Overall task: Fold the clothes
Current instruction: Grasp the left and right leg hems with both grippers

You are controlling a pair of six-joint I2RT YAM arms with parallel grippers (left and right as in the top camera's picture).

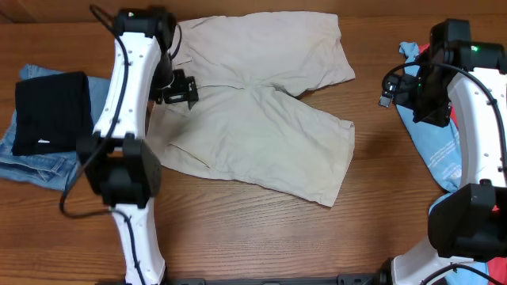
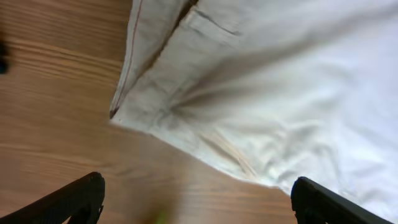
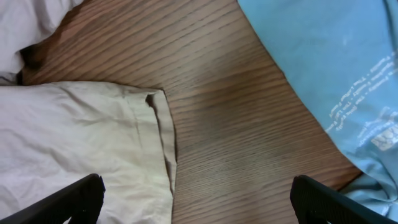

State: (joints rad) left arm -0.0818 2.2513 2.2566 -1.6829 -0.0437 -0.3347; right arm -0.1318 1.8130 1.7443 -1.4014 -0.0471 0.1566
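So the right claw (image 3: pixel 196 205) is spread wide, black fingertips (image 3: pixel 74 196) poking in at both bottom corners, nothing pinched between them. Under it is mostly bare wood-grain tabletop (image 3: pixel 236 124). On the left lies a leg of the khaki shorts (image 3: pixel 81 149), hem corner curled over a bit. The light-blue top (image 3: pixel 329 68) with white print sits on the right, apart from the shorts.

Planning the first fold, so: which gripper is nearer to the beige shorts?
Left. The left gripper hangs over the shorts' waist end; the right gripper is beside the leg hems, over the table between them and the light-blue top.
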